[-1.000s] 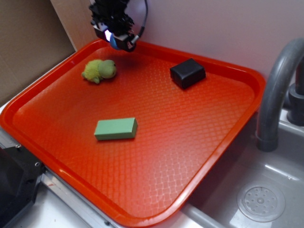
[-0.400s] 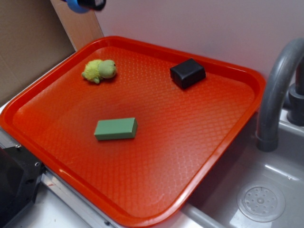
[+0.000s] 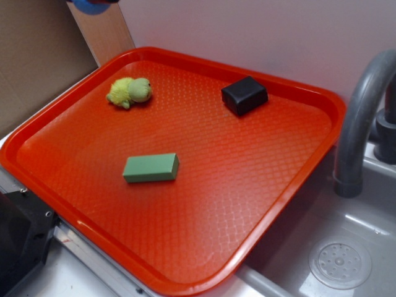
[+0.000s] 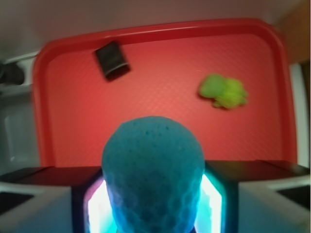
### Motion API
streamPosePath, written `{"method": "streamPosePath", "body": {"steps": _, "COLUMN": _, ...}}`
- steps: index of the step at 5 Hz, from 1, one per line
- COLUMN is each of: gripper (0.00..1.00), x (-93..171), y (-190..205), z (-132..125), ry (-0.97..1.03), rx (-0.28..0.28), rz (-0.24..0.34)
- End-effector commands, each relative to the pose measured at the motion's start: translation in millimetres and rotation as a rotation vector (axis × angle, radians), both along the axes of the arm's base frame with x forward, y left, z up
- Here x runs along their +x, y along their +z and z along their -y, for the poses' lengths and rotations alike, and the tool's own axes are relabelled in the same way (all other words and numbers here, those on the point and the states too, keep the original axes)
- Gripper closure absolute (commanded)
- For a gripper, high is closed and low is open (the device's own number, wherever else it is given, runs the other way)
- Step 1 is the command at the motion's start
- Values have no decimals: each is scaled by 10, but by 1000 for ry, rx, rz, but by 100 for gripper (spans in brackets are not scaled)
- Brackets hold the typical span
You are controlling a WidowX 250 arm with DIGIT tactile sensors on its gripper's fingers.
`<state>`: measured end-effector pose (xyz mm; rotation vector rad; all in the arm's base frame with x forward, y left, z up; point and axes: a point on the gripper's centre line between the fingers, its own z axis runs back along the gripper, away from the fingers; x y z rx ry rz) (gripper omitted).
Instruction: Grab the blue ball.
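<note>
Fingers (image 4: 221, 194) of the gripper (image 4: 153, 204) are clenched on the ball (image 4: 152, 170), a round blue thing with bumpy, knit-like surface, held high above the tray (image 3: 297, 93). On this red tray with fine grid texture lie a fuzzy yellow-green toy (image 3: 129, 91), a black block (image 3: 244, 94) and a flat green block (image 3: 151, 167).

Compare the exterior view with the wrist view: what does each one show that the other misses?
Only the exterior shows the green block, most of the faucet and the sink drain. Only the wrist shows the gripper shut on the blue ball, which the exterior cuts to a blue sliver at its top edge. Both show the red tray, the black block and the yellow-green plush toy.
</note>
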<state>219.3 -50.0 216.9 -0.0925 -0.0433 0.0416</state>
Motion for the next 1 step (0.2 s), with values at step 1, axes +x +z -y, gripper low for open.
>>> {"method": "streamPosePath", "body": {"steps": 1, "gripper": 100, "x": 5, "y": 188, "z": -52, "ry": -13, "rx": -1, "rz": 47}}
